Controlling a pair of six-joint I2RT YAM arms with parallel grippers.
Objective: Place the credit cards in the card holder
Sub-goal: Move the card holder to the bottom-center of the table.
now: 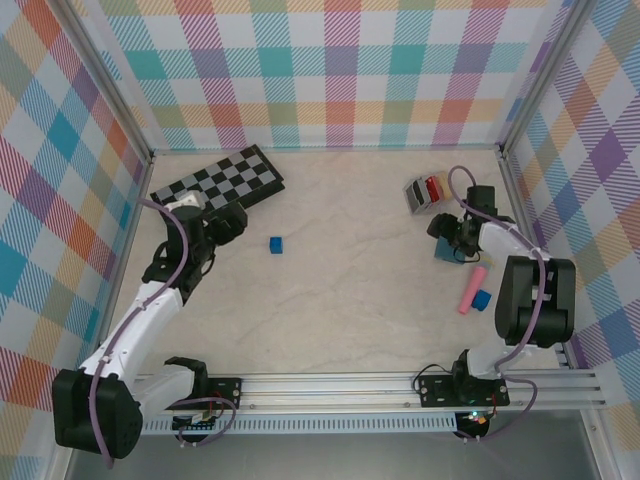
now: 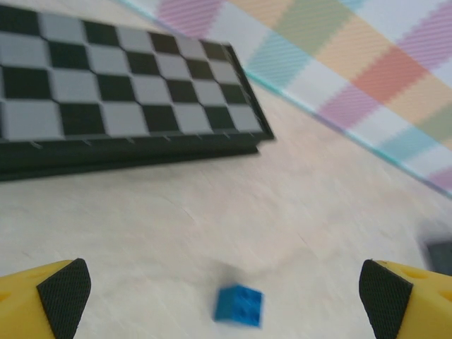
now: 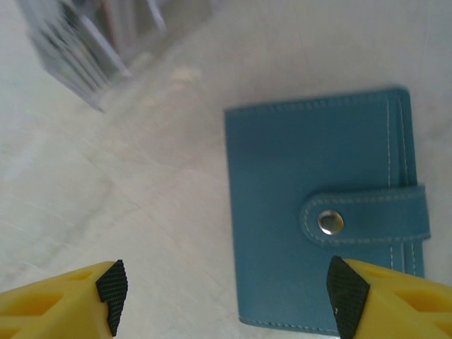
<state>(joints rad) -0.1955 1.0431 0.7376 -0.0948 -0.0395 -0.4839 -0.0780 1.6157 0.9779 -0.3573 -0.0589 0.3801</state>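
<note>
The card holder (image 1: 416,194), a small light-grey slotted rack, stands at the back right with a red credit card (image 1: 432,187) upright in it. It appears blurred in the right wrist view (image 3: 85,49). A pink stick lies on the table nearer the arm bases. My right gripper (image 1: 455,236) (image 3: 226,296) hangs open just in front of the holder, over a blue wallet's left edge, with nothing between its fingers. My left gripper (image 1: 226,222) (image 2: 226,293) is open by the chessboard, above a blue cube.
A blue snap wallet (image 3: 325,212) (image 1: 446,252) lies flat under the right gripper. The chessboard (image 1: 220,180) (image 2: 120,92) sits at the back left. One blue cube (image 1: 275,244) (image 2: 239,305) lies mid-table; another (image 1: 483,298) sits beside the pink stick. Plaid walls enclose three sides.
</note>
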